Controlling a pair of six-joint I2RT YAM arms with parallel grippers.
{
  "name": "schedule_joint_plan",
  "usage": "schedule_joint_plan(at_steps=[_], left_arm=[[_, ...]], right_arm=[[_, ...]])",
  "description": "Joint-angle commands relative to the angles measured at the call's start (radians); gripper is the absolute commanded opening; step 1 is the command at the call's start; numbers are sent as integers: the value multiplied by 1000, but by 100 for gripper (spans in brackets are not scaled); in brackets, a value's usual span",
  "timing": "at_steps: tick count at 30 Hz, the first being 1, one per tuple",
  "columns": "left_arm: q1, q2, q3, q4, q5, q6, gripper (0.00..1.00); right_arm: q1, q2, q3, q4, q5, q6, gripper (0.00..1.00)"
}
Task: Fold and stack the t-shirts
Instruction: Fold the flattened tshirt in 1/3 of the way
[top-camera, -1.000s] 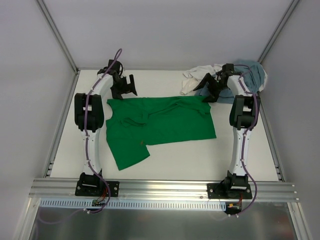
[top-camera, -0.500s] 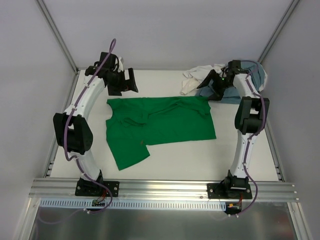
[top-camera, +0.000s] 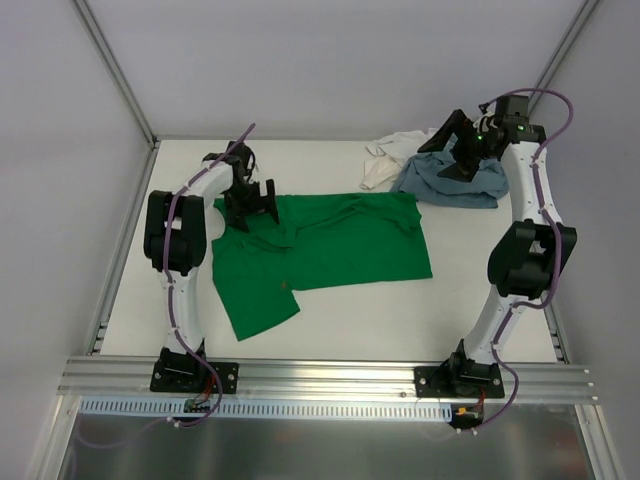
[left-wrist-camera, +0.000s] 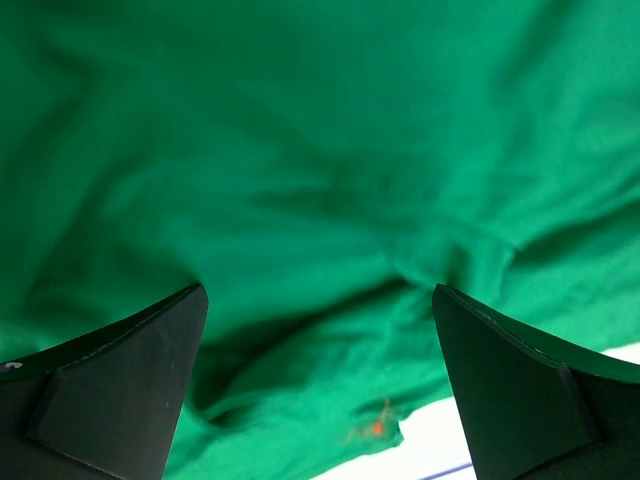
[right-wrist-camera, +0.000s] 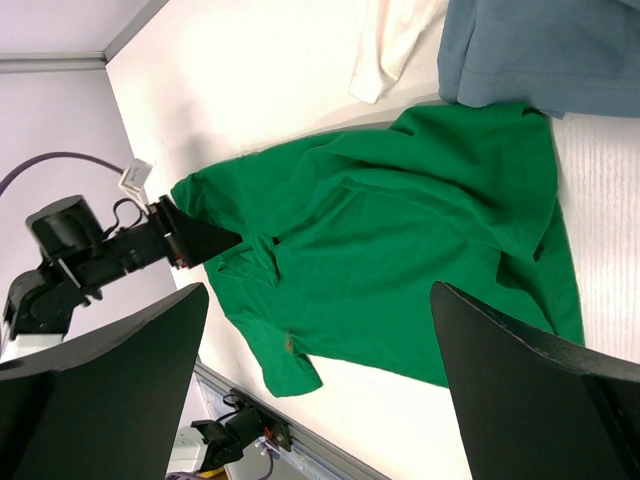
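table: The white table (top-camera: 480, 310) carries all three shirts; both arms are bolted at its near edge.
green shirt: The green shirt (top-camera: 340, 250) lies mid-table, mostly spread out but rumpled. There are creases near its far-left part, and one flap trails toward the near left.
blue shirt: The blue shirt (top-camera: 450, 185) is bunched at the far right. Its edge is touching or just beside the green shirt's far-right corner.
white shirt: The white shirt (top-camera: 385, 160) is crumpled at the far edge, against the left side of the blue shirt.
left gripper: The left gripper (top-camera: 255, 205) is low over the green shirt's far-left creases. Its jaws are spread wide with nothing between them. Its wrist view shows mostly green cloth close below, and whether the fingers touch that cloth cannot be told.
right gripper: The right gripper (top-camera: 452, 152) is raised well above the blue shirt. Its jaws are spread wide and it holds nothing. Its wrist view looks down across the green shirt.
step: This looks like the start of work on the green shirt, getting it flat before the first fold. No shirt is folded and no stack is begun.
next move: The left gripper likely needs to close on a single layer at the far-left edge, avoiding the doubled creases. The right gripper would have to come down to the matching far-right corner without catching the blue shirt beside it. Both could then pull the cloth flat.
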Motion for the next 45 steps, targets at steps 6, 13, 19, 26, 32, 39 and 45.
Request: schedule_joint_plan(at_steps=[6,13,19,26,32,39,45], left_arm=[[-4,38,54,32,-26,-22,99],[-2,104,91,52,-81,-12,99],[-2,196,215,28,-107,4,99],[13,227,329,-12,-130,-4,99],[36,106,320,3,-88,-2,99],[39,-35,255,-6,54,-64,99],[32,-110,220,-17,120,-65,99]], right_arm=[[-21,-104,-7,-65,17,-24,99],[-29,-111,25,-80,0,-4,99],[-35,-88,107,-136,-9,-12,100],[-38,-73,111,-134,-27,-2,100],[-25,-41,70,-114,-44,-8,99],[29,-10,26,-64,-52,4,99],[51,-22,-39,-13,-53,8,99]])
